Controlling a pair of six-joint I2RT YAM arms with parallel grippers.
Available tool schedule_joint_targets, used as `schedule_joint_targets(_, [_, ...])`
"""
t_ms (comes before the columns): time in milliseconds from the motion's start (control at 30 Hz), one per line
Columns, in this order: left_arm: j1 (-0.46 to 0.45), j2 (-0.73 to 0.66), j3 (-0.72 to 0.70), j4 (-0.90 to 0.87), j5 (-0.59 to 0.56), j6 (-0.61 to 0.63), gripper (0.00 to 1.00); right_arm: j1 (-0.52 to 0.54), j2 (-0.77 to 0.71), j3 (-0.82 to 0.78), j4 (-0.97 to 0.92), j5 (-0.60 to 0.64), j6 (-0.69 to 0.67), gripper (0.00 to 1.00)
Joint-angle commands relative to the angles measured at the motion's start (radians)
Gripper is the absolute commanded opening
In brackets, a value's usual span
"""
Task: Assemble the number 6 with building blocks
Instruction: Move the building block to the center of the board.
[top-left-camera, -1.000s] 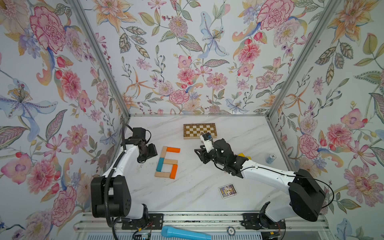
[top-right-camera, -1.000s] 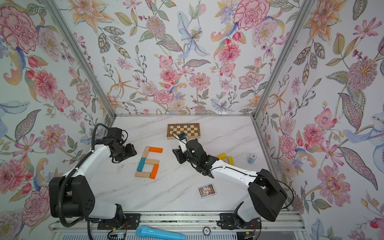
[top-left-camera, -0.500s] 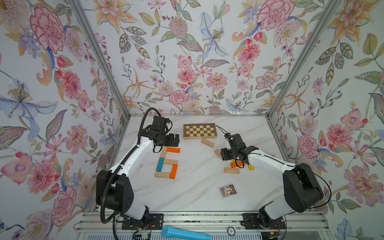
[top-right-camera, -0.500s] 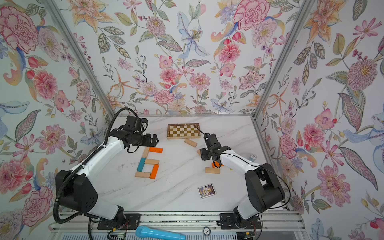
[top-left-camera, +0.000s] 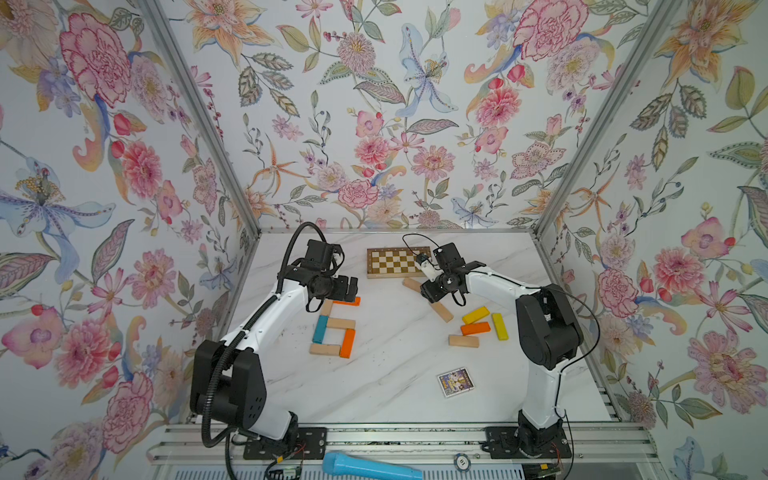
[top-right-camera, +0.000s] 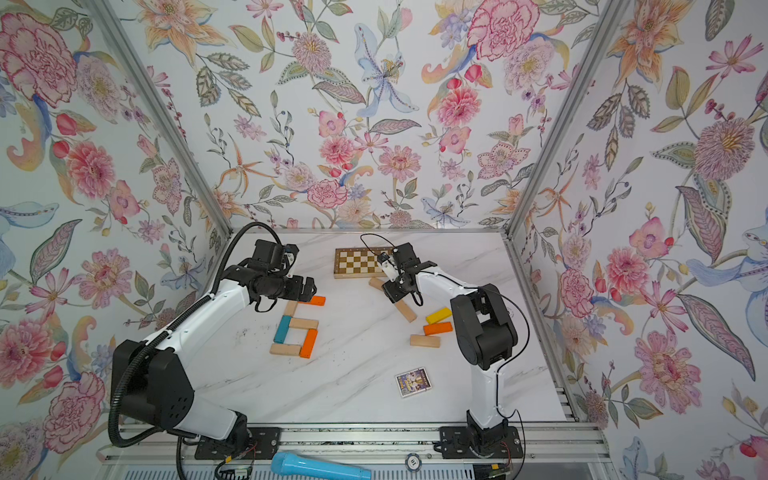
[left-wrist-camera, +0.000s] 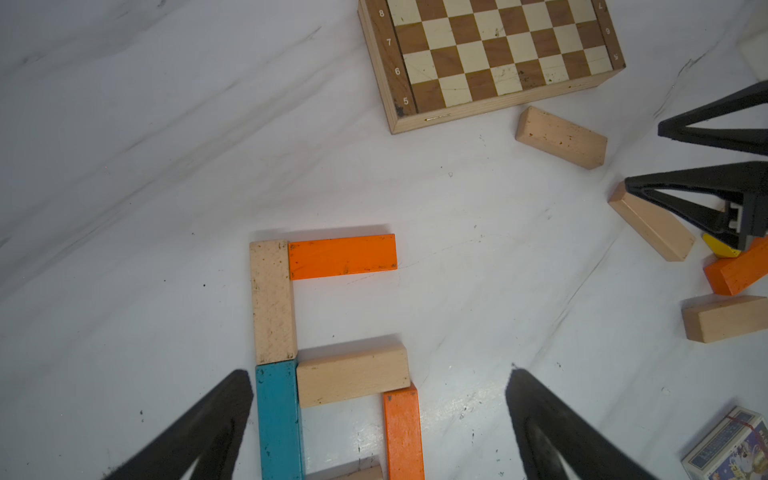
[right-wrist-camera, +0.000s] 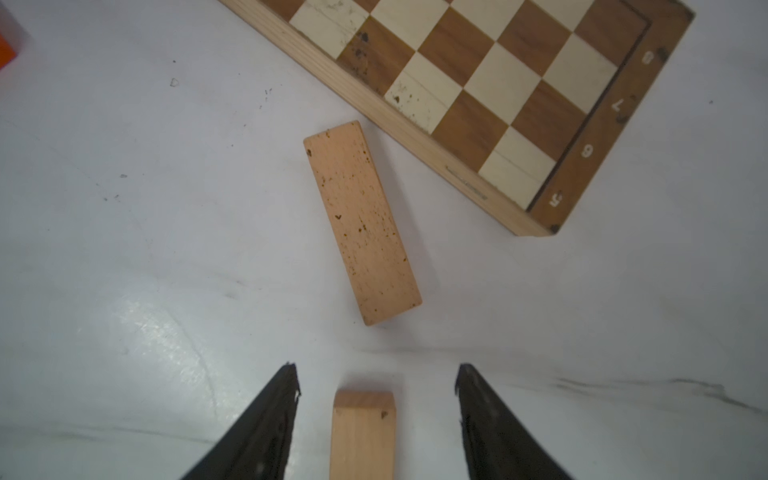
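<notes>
Several building blocks form a figure: orange top bar, pale upright, teal upright, pale middle bar, orange right upright and pale bottom bar. My left gripper hovers open over the figure's upper part, touching nothing. Loose blocks lie to the right: a pale one by the board, a pale one, two yellow, an orange one and a pale one. My right gripper is open, its fingers either side of a pale block's end with gaps.
A brown-and-cream chessboard lies at the back centre, close to the right gripper. A small card box sits nearer the front right. A light-blue microphone lies on the front rail, off the tabletop.
The left arm has swung in and the right arm has moved back to the right from where they were a second ago. The left gripper's jaws have widened over the figure's top. The right gripper's jaws have opened and it has drawn nearer the chessboard.
</notes>
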Motion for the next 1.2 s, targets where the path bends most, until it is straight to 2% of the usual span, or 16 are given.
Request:
schedule_joint_targets(0, [0.001, -0.008, -0.012, 0.001, -0.015, 0.023, 0.99, -0.004, 0.059, 0.072, -0.088, -0.035, -0.117, 0.62])
schedule_joint_targets(233, [0.007, 0.018, -0.001, -0.007, -0.011, 0.022, 0.99, 0.002, 0.146, 0.162, -0.116, -0.037, -0.179, 0.61])
schedule_joint_targets(533, [0.027, 0.026, 0.003, -0.006, 0.0, 0.015, 0.99, 0.023, 0.191, 0.197, -0.156, -0.046, -0.193, 0.58])
schedule_joint_targets(733, [0.035, 0.023, 0.002, -0.003, 0.016, 0.01, 0.99, 0.033, 0.224, 0.241, -0.188, -0.059, -0.178, 0.52])
schedule_joint_targets(900, [0.037, 0.018, 0.001, -0.004, 0.02, 0.007, 0.99, 0.047, 0.253, 0.29, -0.229, -0.069, -0.134, 0.4])
schedule_joint_targets(1133, [0.04, 0.007, 0.008, -0.007, 0.018, -0.004, 0.99, 0.077, 0.194, 0.253, -0.235, -0.033, 0.043, 0.26])
schedule_joint_targets(1167, [0.039, 0.005, 0.008, -0.008, 0.016, -0.007, 0.99, 0.114, 0.18, 0.238, -0.234, -0.02, 0.073, 0.24])
